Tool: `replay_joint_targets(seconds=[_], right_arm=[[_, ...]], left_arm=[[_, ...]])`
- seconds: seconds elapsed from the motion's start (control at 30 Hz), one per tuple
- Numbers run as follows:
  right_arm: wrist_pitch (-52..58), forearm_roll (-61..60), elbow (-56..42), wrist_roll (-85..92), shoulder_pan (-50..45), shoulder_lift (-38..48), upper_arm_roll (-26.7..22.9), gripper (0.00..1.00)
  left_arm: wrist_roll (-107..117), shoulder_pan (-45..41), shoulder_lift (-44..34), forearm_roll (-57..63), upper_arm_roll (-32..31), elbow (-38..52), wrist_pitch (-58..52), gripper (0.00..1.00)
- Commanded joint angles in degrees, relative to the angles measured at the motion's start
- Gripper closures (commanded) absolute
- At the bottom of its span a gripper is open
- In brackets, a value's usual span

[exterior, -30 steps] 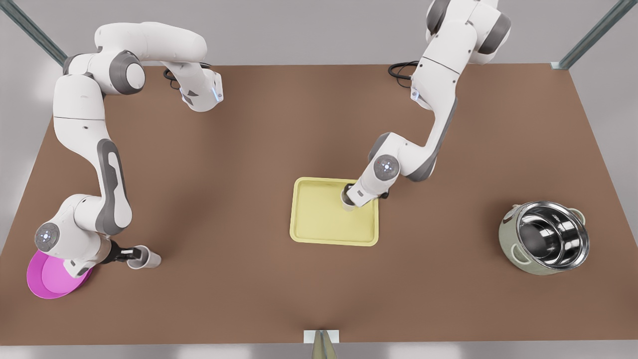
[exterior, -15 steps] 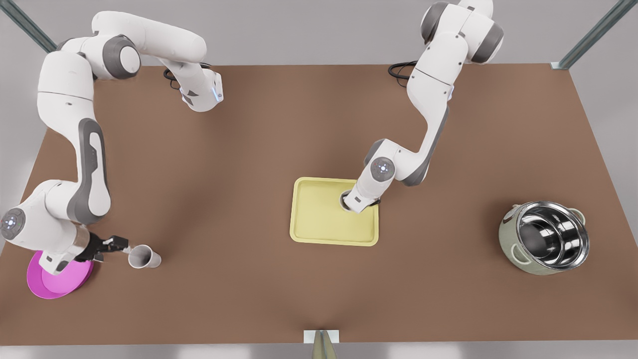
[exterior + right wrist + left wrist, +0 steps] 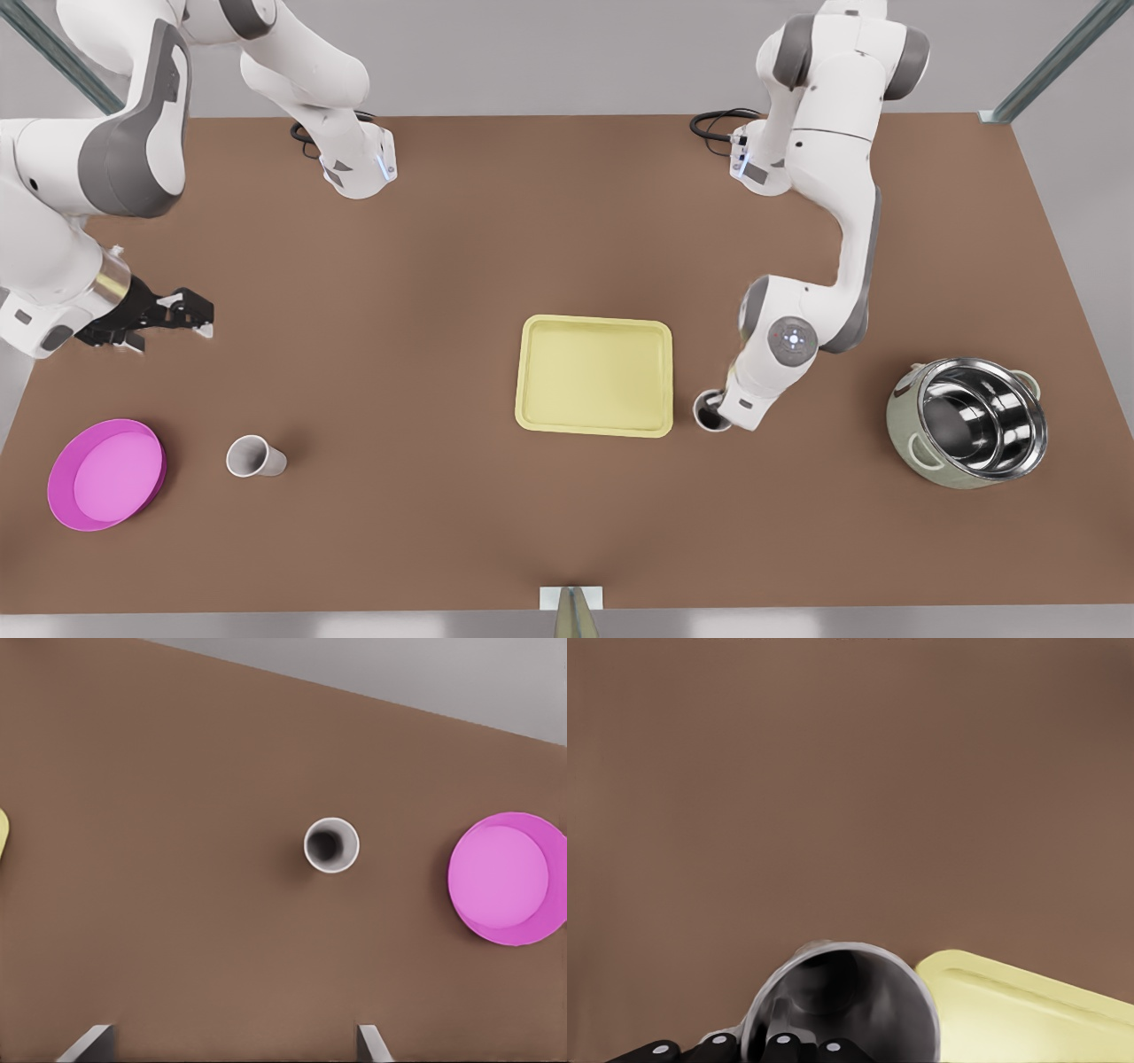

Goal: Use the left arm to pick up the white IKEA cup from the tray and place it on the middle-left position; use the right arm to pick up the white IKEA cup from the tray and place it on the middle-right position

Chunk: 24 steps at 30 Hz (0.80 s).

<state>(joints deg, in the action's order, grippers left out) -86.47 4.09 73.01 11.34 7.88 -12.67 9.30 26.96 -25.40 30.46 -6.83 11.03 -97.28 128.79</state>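
One white cup (image 3: 711, 412) is held in the air just off the front view's right edge of the pale-yellow tray (image 3: 594, 377). My left gripper (image 3: 725, 409) is shut on its rim. The left wrist view has that cup (image 3: 842, 1001) close up, the left gripper (image 3: 771, 1048) on it and the tray's corner (image 3: 1028, 1001) beside it. A second white cup (image 3: 255, 457) stands upright and free on the brown table at the front view's left. My right gripper (image 3: 190, 315) hangs open well above and behind it. The right wrist view looks down on this cup (image 3: 331, 845), with the right gripper (image 3: 230, 1045) apart from it.
A round magenta dish (image 3: 106, 474) lies near the free cup, also seen as the dish (image 3: 509, 877) from the right wrist. A steel pot in a pale green shell (image 3: 970, 424) sits at the front view's right. The tray holds nothing.
The left gripper carried its cup off the tray and still holds it in the air beside the tray's right edge. The right gripper let go of the other cup, then rose and drew back from it.
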Motion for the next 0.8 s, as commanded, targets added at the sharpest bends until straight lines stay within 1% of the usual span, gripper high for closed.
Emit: replay_joint_targets(seconds=[0.0,0.03,0.07,0.1,0.17,0.27,0.4,0.43,0.47,0.67,0.7,0.73,0.77], right_arm=[[1.13,-4.61,3.18,-14.07,-6.82,3.62,-8.86,0.0],[0.17,-5.32,5.91,-12.49,-7.09,6.25,-10.35,0.0],[-2.29,-5.32,10.57,-12.13,-7.09,9.07,-10.53,0.0],[-2.03,-5.24,9.96,-12.14,-6.73,8.28,-10.62,0.0],[-1.77,-5.15,9.34,-12.22,-6.73,8.28,-10.53,0.0],[-1.77,-5.15,9.34,-12.22,-6.73,8.28,-10.44,0.0],[-1.77,-5.24,9.34,-12.4,-6.73,8.28,-10.53,0.0],[-1.77,-5.15,9.34,-12.57,-6.73,8.19,-10.53,0.0],[-1.77,-5.06,9.34,-12.75,-6.82,8.19,-10.36,0.0],[-2.3,-5.32,9.34,-12.84,-6.82,8.19,-10.35,0.0],[-2.3,-5.24,9.34,-12.84,-6.73,8.19,-10.44,0.0],[-2.3,-5.24,9.34,-12.84,-6.82,8.19,-10.35,0.0],[-2.3,-5.24,9.34,-12.84,-6.82,8.19,-10.44,0.0]], left_arm=[[-23.88,3.25,0.39,-0.12,0.31,0.95,-3.63,0.79],[-24.06,4.75,1.09,0.24,0.31,1.83,-3.63,0.79],[-24.4,5.63,1.88,0.32,0.4,3.06,-3.55,0.79],[-26.34,5.89,3.29,0.32,1.72,5.08,-3.55,0.79],[-26.87,6.51,6.1,0.15,1.72,5.78,1.2,0.79],[-26.87,6.51,10.67,0.15,1.72,10.71,2.78,0.79],[-26.52,6.68,11.73,-0.38,1.72,10.88,5.42,0.79],[-26.6,6.86,11.73,-0.55,1.72,10.88,5.59,0.73],[-26.87,6.95,11.73,-0.47,1.72,10.88,6.12,0.0],[-28.35,6.68,11.46,0.32,1.72,10.8,6.12,0.0],[-29.15,6.6,10.15,2.42,1.72,10.01,3.33,0.0],[-29.06,5.98,7.43,6.3,1.63,10.18,-4.58,0.0],[-29.24,5.46,5.67,6.48,1.63,10.27,-10.55,0.0]])
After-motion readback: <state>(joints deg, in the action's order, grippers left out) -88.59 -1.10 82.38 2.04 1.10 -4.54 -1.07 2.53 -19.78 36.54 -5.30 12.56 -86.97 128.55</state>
